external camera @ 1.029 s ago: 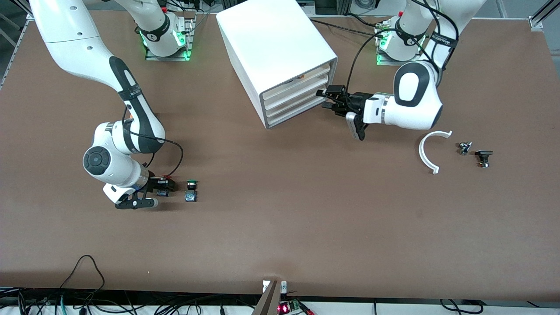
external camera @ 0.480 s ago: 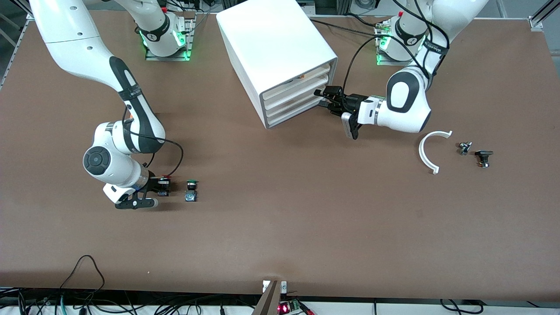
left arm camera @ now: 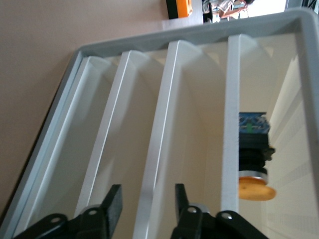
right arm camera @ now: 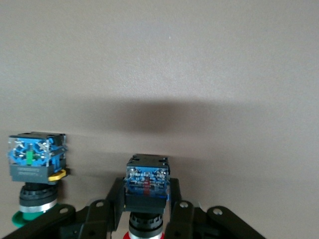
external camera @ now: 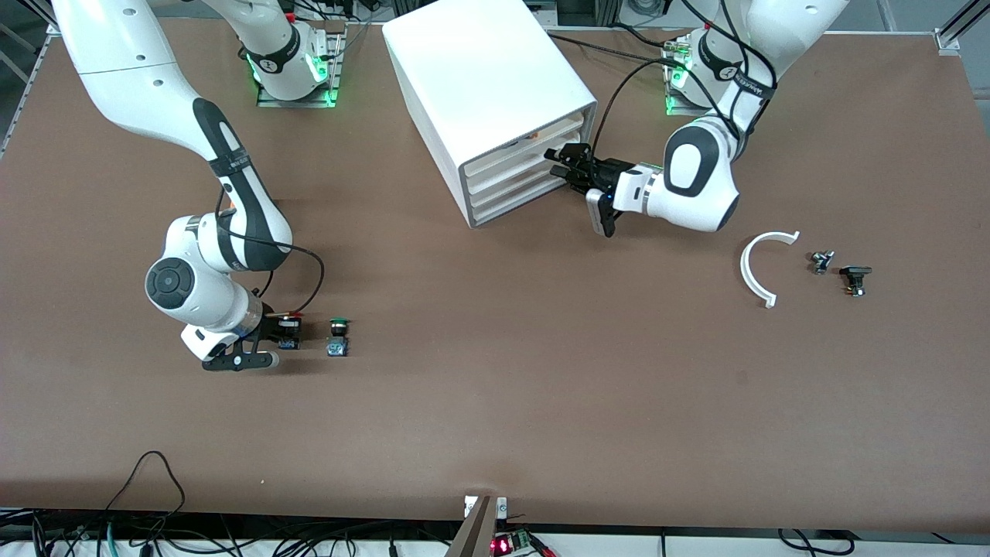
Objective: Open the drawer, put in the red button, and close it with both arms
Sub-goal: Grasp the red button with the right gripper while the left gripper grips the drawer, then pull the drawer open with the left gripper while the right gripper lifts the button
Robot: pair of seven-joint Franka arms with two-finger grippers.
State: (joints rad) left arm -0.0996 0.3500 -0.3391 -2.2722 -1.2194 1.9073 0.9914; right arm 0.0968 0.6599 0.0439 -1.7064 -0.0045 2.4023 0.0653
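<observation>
Right wrist view: right pincer (right arm camera: 146, 211) pinching red button (right arm camera: 146, 186); left wrist view: left pincer (left arm camera: 144, 211) spread astride drawer (left arm camera: 158, 149) front.

Red button (external camera: 289, 333) beside green button (external camera: 338, 338); cabinet (external camera: 489, 104) farther.

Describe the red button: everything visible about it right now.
The red button is a small push button: red cap, black collar, and a blue-grey translucent contact block at the other end. It looks plastic. It lies at the right arm's end of the table, beside the green button. The right gripper is shut on its contact block; the front view shows only a sliver of its red cap.
</observation>
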